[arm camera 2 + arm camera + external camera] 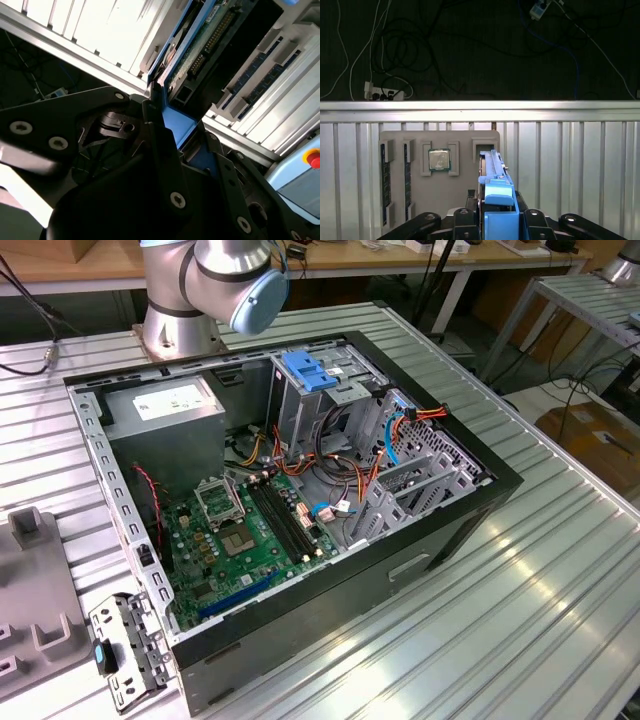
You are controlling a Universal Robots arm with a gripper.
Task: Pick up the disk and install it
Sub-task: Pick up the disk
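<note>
The disk [495,197] is seen edge-on in the first wrist view, a dark drive in a bright blue carrier rail. It stands upright above the slot end of a grey parts tray [400,140]. In the second wrist view the disk [210,35] shows its green circuit board face and blue carrier. In both wrist views the black fingers press against the carrier on either side, so my gripper [497,222] [187,145] is shut on it. I cannot tell whether the disk's far end still rests in the tray. My arm [230,280] rises out of the exterior view at the top.
The open computer case [480,500] lies on the ribbed metal table [560,620], with its motherboard [250,530] and a drive cage [320,410] topped by a pale-blue latch plate [308,370]. The tray holds a processor [439,160] and memory sticks [384,175]. Cables lie on the dark floor [395,60] past the table edge.
</note>
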